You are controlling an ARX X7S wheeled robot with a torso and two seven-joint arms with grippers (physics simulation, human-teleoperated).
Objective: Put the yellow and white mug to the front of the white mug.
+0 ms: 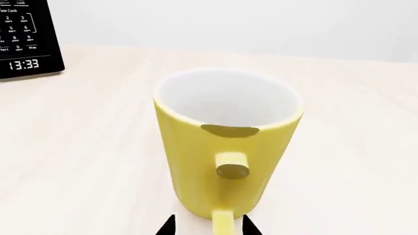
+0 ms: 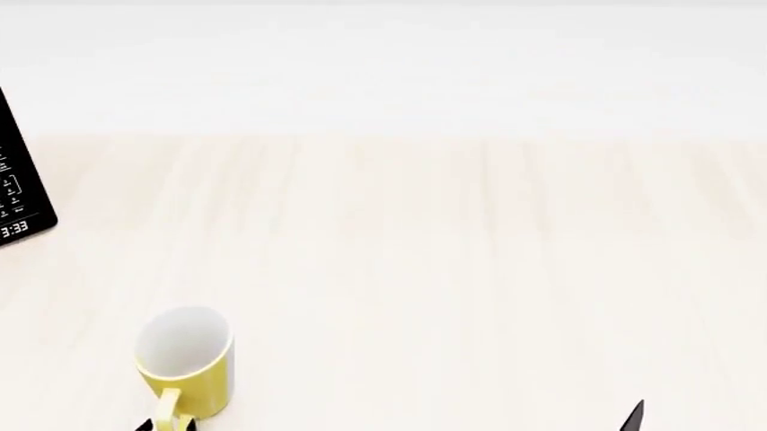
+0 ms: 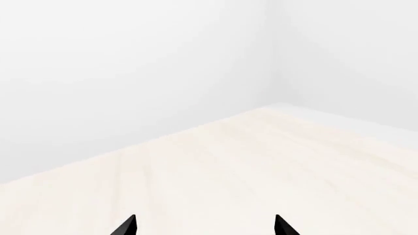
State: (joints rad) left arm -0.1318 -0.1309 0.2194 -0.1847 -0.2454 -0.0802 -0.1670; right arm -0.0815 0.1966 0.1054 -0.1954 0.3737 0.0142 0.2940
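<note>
The yellow and white mug [image 1: 225,142] stands upright on the pale wooden counter, its yellow handle [image 1: 223,223] pointing at my left gripper. In the head view the mug [image 2: 186,359] is at the lower left. My left gripper [image 1: 210,225] is open, one black fingertip on each side of the handle with a gap on both sides; it barely shows at the bottom edge of the head view [image 2: 168,426]. My right gripper [image 3: 205,226] is open and empty over bare counter; one tip shows in the head view [image 2: 635,417]. The white mug is out of view.
A black microwave control panel [image 1: 26,39] reading 13:33 stands at the far left of the counter [image 2: 18,211]. A white wall runs along the back of the counter [image 2: 396,233]. The right wrist view shows a wall corner beyond the counter's edge [image 3: 274,105].
</note>
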